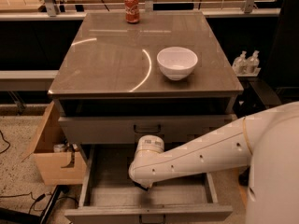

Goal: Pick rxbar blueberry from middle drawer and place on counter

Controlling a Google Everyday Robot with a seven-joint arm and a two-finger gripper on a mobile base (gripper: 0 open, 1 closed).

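The middle drawer is pulled open below the closed upper drawer. My white arm reaches down into it, and the gripper is rising out of the drawer, hidden under the wrist. The rxbar blueberry is hidden from view. The counter is the glossy grey-brown cabinet top above.
A white bowl stands on the counter's right side and a red soda can at its far edge. A cardboard box sits on the floor left of the drawers. Two small bottles stand on a ledge to the right.
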